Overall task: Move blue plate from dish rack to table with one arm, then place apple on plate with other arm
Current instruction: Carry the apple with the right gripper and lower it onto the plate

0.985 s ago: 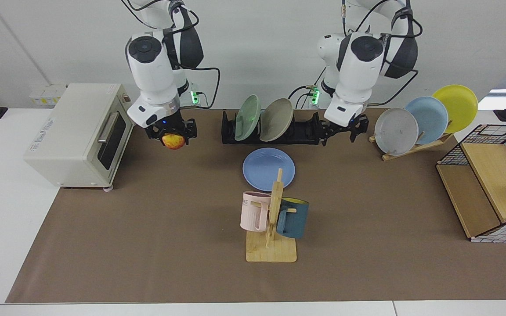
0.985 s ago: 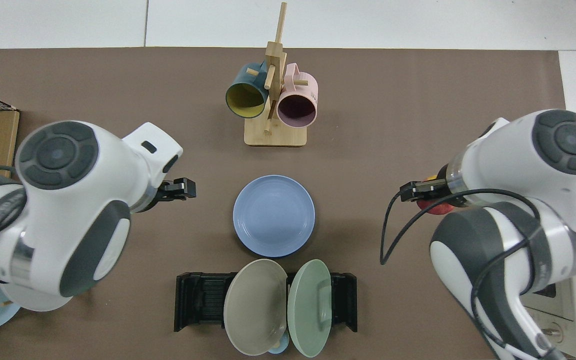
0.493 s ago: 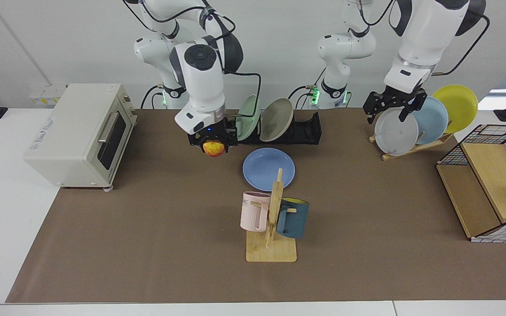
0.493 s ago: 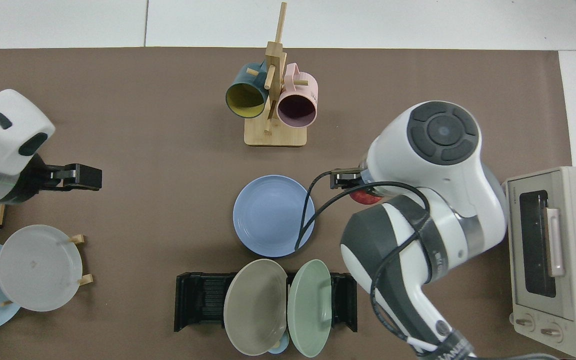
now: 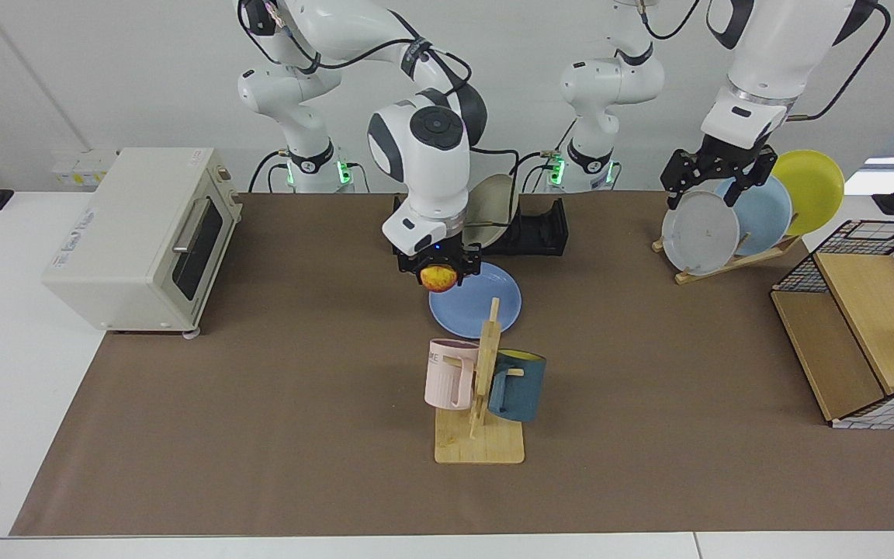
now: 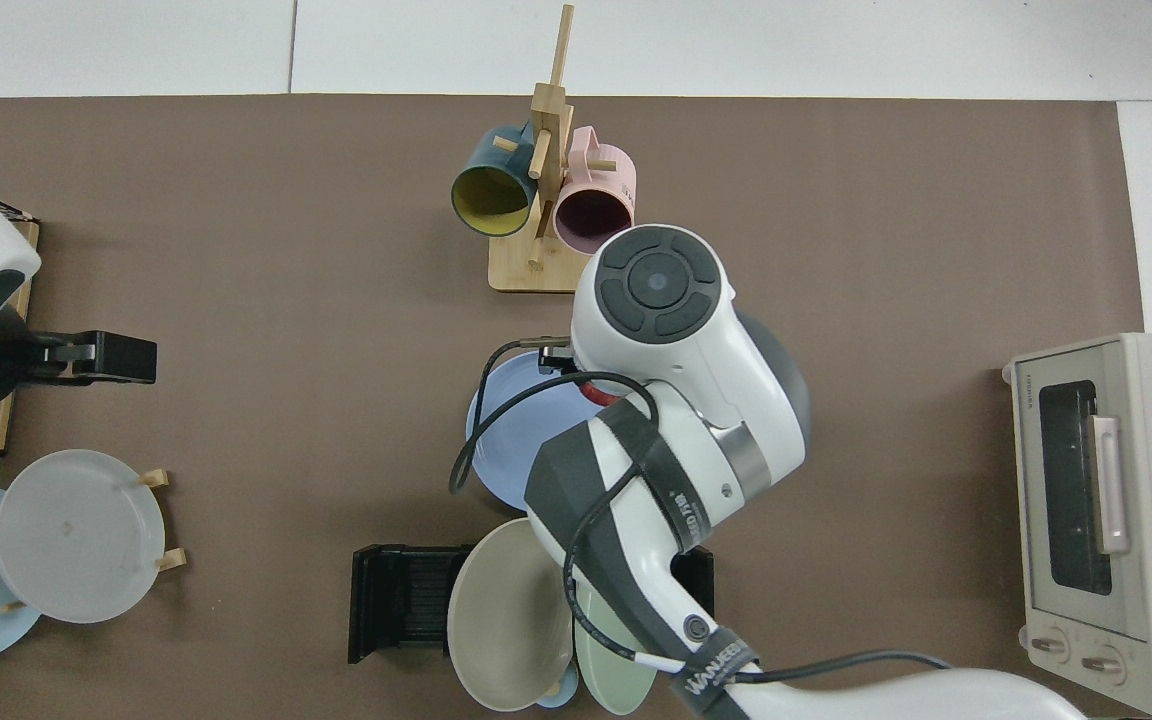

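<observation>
We note that the right gripper [image 5: 439, 272] has travelled from the left centre of the facing view to the middle of the frame, and now hangs at the upper-left rim of the blue plate [image 5: 486, 304]. Its fingers are closed on the apple [image 5: 438, 277], which is held clear of the plate surface. In the top view the right arm covers the right part of the plate; only a red sliver of the apple shows under the wrist.

The blue plate lies flat on the brown mat of the table [image 5: 261, 435], just in front of the dish rack [image 5: 540, 233] and behind the wooden mug tree [image 5: 482, 404]. We judge the first step complete and the second step in its approach phase: the apple is near the rim, not yet over the plate centre, and not yet released.

Compared with the frame half a second earlier, the apple has shifted from beside the rack's left end to the plate edge. The left gripper [image 5: 719, 172] has risen slightly at the upper right of the frame, above the grey plate [image 5: 699, 233] on the wooden plate stand [image 5: 734, 260]. Its fingers are spread and carry nothing; this arm waits. The blue plate, rack and mug tree have not moved.
</observation>
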Available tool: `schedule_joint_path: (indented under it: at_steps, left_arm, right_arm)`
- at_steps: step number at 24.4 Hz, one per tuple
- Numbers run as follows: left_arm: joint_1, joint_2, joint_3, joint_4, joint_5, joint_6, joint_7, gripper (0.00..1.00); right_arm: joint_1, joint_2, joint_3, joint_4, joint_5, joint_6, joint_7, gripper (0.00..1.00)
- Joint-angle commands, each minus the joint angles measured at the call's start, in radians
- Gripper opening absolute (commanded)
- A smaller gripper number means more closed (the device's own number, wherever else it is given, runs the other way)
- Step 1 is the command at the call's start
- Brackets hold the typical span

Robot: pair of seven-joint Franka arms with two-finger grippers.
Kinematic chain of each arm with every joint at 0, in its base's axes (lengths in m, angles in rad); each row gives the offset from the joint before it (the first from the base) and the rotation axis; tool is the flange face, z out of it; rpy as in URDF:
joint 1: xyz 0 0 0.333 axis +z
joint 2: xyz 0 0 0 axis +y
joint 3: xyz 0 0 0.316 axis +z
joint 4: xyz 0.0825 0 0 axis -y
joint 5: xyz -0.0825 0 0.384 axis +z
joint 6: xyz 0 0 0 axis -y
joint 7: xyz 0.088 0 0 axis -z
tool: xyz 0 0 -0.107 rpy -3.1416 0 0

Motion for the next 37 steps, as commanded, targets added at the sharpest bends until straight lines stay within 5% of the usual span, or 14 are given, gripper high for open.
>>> schedule_joint_path:
  at_steps: [1, 9, 15, 21, 22, 23, 24, 25, 37]
  left_arm:
    - [0.001, -0.01, 0.007, -0.001, -0.013, -0.012, 0.021, 1.0]
    - [0.001, -0.01, 0.008, -0.003, -0.015, -0.012, 0.021, 1.0]
    - [0.0, -0.01, 0.007, -0.004, -0.015, -0.012, 0.021, 1.0]
    - [0.0, -0.01, 0.007, -0.006, -0.015, -0.012, 0.021, 1.0]
    - [0.0, -0.01, 0.007, -0.006, -0.014, -0.012, 0.021, 1.0]
    - [0.0, -0.01, 0.007, -0.006, -0.013, -0.012, 0.021, 1.0]
    - [0.0, -0.01, 0.007, -0.006, -0.013, -0.012, 0.021, 1.0]
    - [0.0, -0.01, 0.007, -0.006, -0.013, -0.012, 0.021, 1.0]
    - [-0.003, -0.01, 0.007, -0.009, -0.015, -0.01, 0.021, 1.0]
  right_arm:
    - [0.073, 0.076, -0.006, 0.024, 0.012, 0.086, 0.11, 0.0]
    - [0.113, 0.142, -0.006, 0.012, 0.017, 0.161, 0.184, 0.0]
    - [0.121, 0.153, -0.004, -0.089, 0.023, 0.267, 0.202, 0.0]
    - [0.136, 0.151, -0.004, -0.148, 0.032, 0.267, 0.248, 0.03]
    - [0.136, 0.148, -0.004, -0.155, 0.038, 0.267, 0.252, 0.08]
    - [0.136, 0.146, -0.004, -0.159, 0.045, 0.261, 0.253, 0.28]
    - [0.136, 0.145, -0.004, -0.157, 0.049, 0.25, 0.253, 0.71]
    - [0.137, 0.14, -0.006, -0.157, 0.049, 0.239, 0.253, 1.0]
    - [0.032, 0.022, -0.017, 0.024, 0.055, 0.052, 0.216, 1.0]
